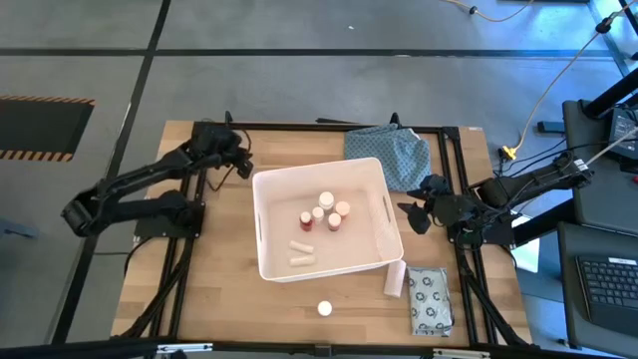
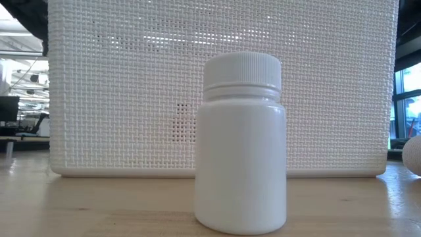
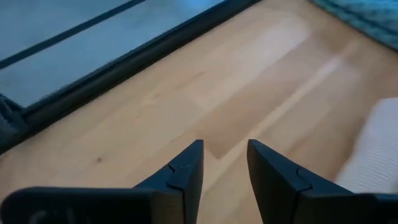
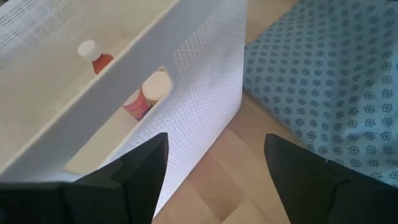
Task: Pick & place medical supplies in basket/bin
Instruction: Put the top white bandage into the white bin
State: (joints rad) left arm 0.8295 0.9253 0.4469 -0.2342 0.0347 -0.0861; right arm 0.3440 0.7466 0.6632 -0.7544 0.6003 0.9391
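The white tub [image 1: 267, 224] stands mid-table and holds several small bottles [image 1: 326, 200], a red one [image 1: 307, 220] and two short white tubes [image 1: 302, 251]. One white bottle [image 1: 324, 308] stands upright on the table near the near edge, and it fills the low view [image 2: 242, 145]. A white tube [image 1: 395, 280] lies against the tub's right near corner, next to the ring-printed packet [image 1: 430, 300], which lies flat. My left gripper [image 1: 242, 167] hovers open over bare wood [image 3: 225, 144] beside the tub's far left corner. My right gripper [image 1: 412, 217] is open just right of the tub wall [image 4: 216, 138].
The blue-green patterned cloth [image 1: 391, 155] lies bunched at the tub's far right corner, close to my right gripper [image 4: 323, 81]. Black frame rails [image 1: 454, 179] run along the table's edges. Bare wood shows left of the tub and along the near edge.
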